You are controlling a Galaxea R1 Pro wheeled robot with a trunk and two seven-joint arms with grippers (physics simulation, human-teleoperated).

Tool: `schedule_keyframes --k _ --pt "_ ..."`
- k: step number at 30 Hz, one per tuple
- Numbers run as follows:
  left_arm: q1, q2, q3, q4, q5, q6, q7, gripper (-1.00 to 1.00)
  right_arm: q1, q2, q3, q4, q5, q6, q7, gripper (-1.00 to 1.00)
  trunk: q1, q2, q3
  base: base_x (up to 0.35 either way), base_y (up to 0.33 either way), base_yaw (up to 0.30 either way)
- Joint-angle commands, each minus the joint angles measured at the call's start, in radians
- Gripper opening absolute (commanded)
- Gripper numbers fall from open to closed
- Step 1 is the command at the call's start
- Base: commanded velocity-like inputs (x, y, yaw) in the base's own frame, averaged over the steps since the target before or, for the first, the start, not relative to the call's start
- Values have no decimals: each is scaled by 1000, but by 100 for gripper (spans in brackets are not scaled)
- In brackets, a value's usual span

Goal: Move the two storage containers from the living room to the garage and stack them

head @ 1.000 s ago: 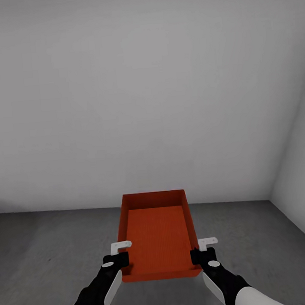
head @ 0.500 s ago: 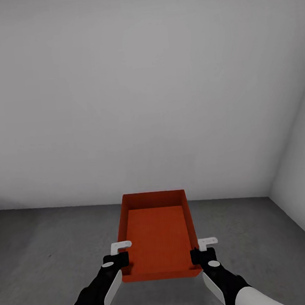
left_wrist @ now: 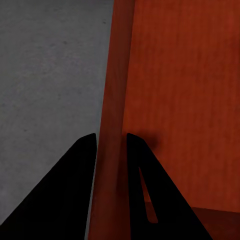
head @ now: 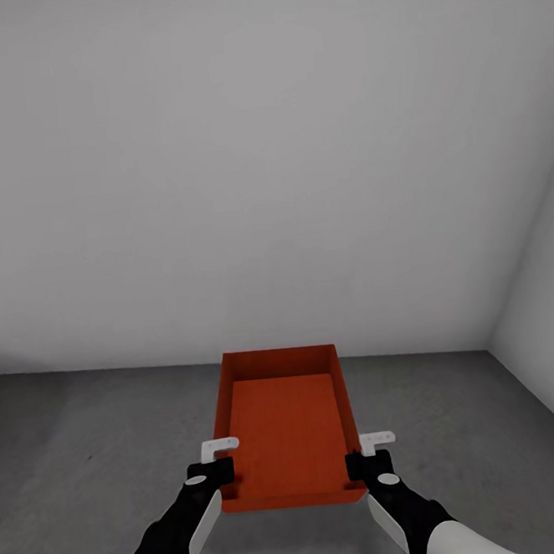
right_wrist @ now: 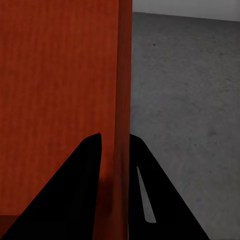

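A red-orange open-top storage container (head: 286, 423) is held level in front of me, above the dark grey floor (head: 91, 461) of the garage. My left gripper (head: 222, 475) is shut on its left wall near the close corner; the left wrist view has that wall (left_wrist: 114, 125) pinched between two black fingers (left_wrist: 80, 175). My right gripper (head: 356, 465) is shut on the right wall, and that wall (right_wrist: 122, 100) runs between the fingers (right_wrist: 85, 175) in the right wrist view. The container is empty.
A plain pale grey wall (head: 258, 161) stands straight ahead and meets the floor just beyond the container. A second pale wall (head: 550, 329) closes off the right side, forming a corner. Open grey floor lies to the left and right of the container.
The wall's base line has slid slightly up the picture, so the camera has shifted a little. Both grippers and the container keep the same place in the view.
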Motion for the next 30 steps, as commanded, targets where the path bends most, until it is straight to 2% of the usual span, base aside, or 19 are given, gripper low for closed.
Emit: schedule_keyframes --k 1,30 --pt "-1 25 36 -4 -20 -53 23 -100 -1 -3 -18 3 -16 -6 -10 -100 4 -8 -6 0 0 0" --pt "-1 23 35 -1 -21 -53 25 -100 -1 -3 -18 3 -16 -7 -10 -100 115 -211 -144 0 0 0"
